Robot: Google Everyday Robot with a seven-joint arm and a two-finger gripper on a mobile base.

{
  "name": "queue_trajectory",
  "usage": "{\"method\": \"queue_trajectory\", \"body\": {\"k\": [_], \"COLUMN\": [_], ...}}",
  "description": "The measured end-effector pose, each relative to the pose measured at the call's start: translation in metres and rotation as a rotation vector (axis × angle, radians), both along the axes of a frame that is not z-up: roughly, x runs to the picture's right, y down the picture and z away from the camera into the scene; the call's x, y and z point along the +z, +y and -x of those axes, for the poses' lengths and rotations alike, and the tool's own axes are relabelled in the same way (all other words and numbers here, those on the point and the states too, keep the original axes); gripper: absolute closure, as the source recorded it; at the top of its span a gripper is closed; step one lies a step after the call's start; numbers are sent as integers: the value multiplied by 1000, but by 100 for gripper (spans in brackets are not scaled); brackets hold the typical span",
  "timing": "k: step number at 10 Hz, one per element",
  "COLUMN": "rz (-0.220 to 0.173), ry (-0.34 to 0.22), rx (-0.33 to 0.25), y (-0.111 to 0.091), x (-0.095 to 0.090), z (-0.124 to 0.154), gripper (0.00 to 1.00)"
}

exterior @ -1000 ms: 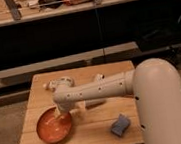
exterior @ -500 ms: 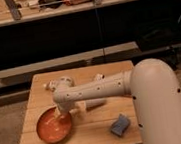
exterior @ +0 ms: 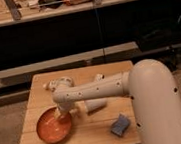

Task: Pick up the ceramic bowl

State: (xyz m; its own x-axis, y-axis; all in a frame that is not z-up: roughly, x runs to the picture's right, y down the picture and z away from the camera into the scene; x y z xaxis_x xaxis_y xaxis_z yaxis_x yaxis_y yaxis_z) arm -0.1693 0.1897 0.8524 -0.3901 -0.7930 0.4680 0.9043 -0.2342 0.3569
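A: Item one, ceramic bowl [exterior: 54,126]: location?

B: Front-left part of the wooden table [exterior: 93,136], directly under the gripper [exterior: 63,116], which reaches down to the bowl's right inner side.

A: Gripper state?

B: Cannot tell; its end is hidden against the bowl.

A: Bowl's appearance?

B: Wide, shallow, round; glossy orange-red, paler inside, darker rim.

A: Other entries?

B: White cup [exterior: 95,104] on its side beside the arm; blue-grey sponge [exterior: 120,125] front-right.

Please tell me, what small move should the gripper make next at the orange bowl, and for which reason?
Probably closing its fingers on the bowl's rim. The gripper sits at the right inner edge of the ceramic bowl, which lies flat on the wooden table, so a grasp seems to be within reach.
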Motion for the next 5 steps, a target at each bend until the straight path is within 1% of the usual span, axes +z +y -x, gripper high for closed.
{"method": "queue_trajectory", "body": {"k": [5], "rz": [5], "ry": [0], "rx": [0], "y": [4], "x": [5], "z": [-1], "gripper": [20]}}
